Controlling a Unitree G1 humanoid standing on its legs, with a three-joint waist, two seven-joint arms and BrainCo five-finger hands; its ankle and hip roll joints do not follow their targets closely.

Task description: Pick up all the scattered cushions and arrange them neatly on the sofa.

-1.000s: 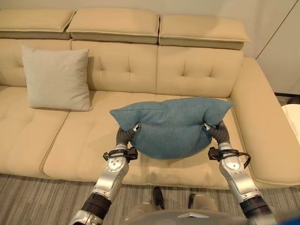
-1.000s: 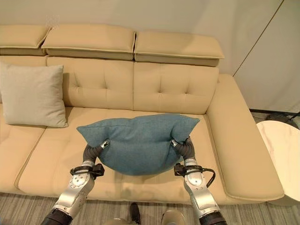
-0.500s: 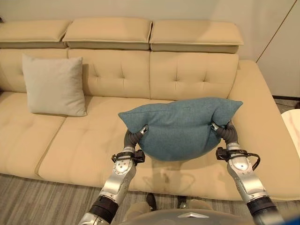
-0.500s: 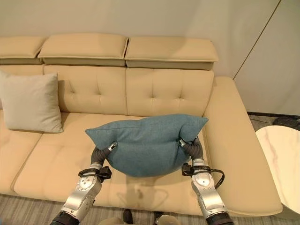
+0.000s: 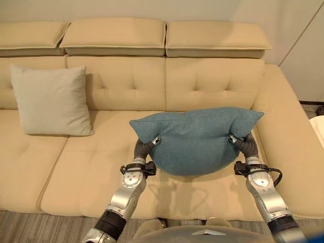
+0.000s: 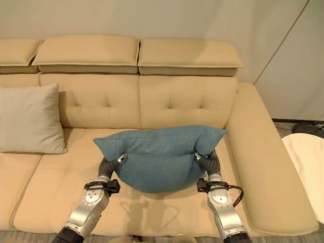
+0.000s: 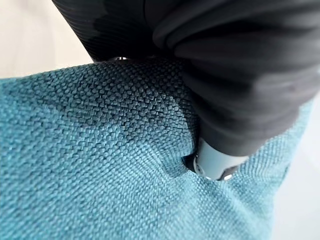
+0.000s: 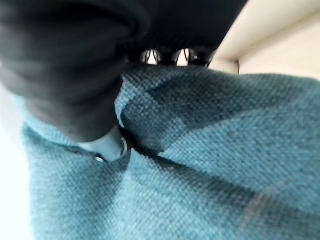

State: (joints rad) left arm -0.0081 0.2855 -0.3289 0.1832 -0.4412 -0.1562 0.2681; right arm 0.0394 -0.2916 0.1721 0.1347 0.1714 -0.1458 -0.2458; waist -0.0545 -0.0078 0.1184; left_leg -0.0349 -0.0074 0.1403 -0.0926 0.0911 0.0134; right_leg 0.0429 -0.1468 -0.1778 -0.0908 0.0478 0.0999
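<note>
Teal cushion [image 5: 195, 139] held above sofa [image 5: 101, 152] seat; left hand [image 5: 147, 147], right hand [image 5: 242, 144] pinch its ends (fingers mostly buried in fabric).

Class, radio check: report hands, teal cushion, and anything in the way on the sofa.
Left hand and right hand both shut on teal cushion, held above sofa seat. Grey cushion upright against backrest, off to the left. Seat below unobstructed.
</note>
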